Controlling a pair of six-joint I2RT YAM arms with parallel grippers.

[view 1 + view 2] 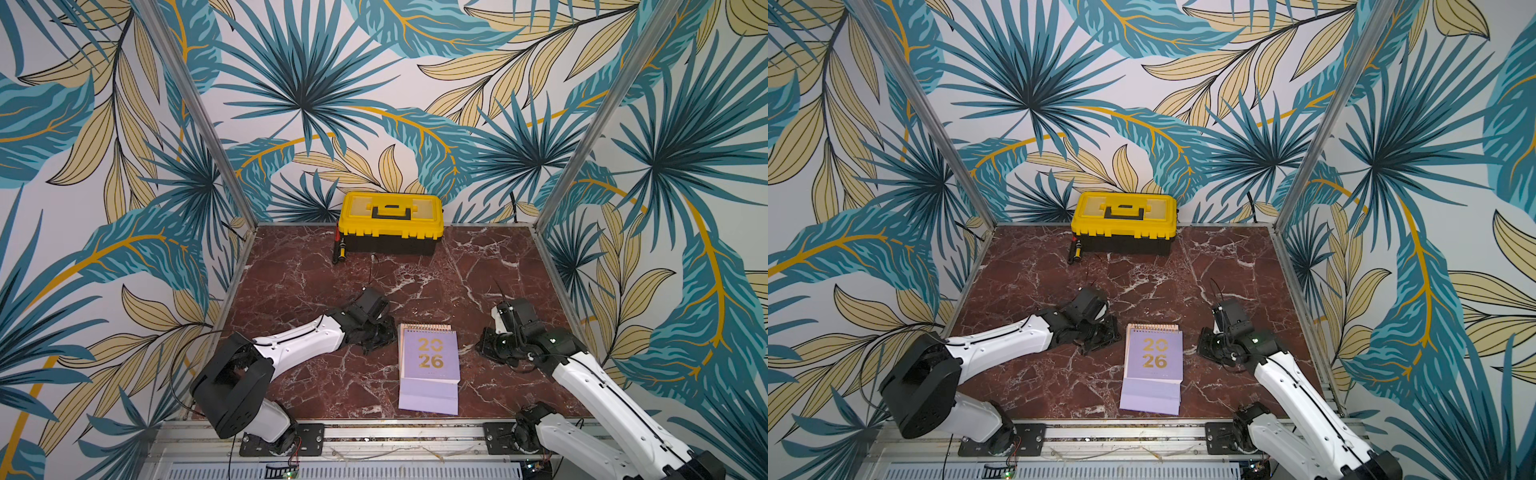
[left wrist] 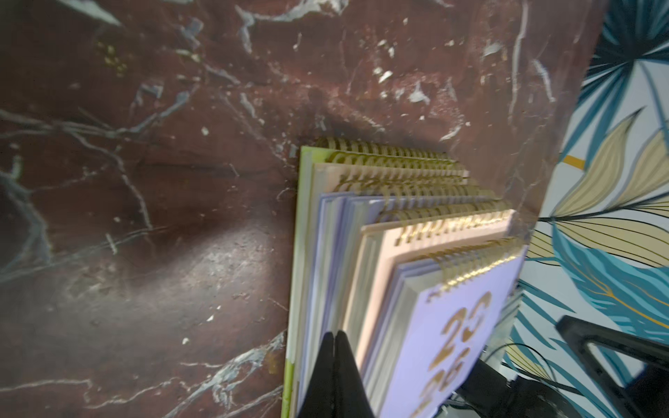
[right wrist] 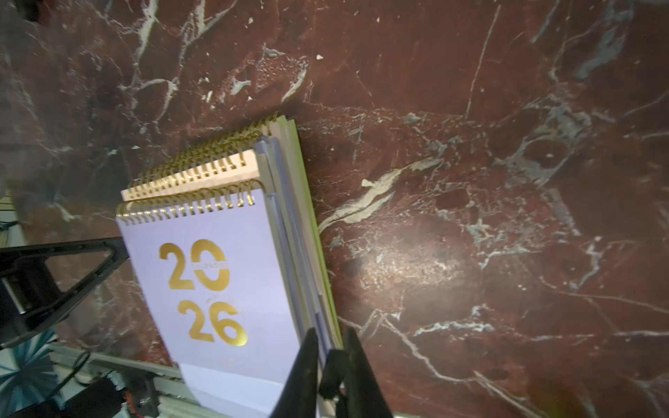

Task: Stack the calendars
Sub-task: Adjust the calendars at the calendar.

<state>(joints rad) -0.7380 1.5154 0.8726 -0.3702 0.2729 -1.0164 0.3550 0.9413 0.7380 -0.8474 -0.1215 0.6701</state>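
Red marble table [image 1: 478, 270], stacked calendars [image 1: 430, 357] (lilac on top), yellow toolbox [image 1: 390, 220]

Stack's lower calendars [image 1: 424, 327] largely hidden

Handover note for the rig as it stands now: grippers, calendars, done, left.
Left gripper: shut, empty, at the pile's side.
Right gripper: nearly closed at the opposite side; grip unclear.
Calendars: one pile at the front centre of the table, lilac on top, green at the bottom.
Done: stacking; no loose calendar in view.
Left: spiral edges staggered, a lilac flap sticks out; probably square up, then retract.
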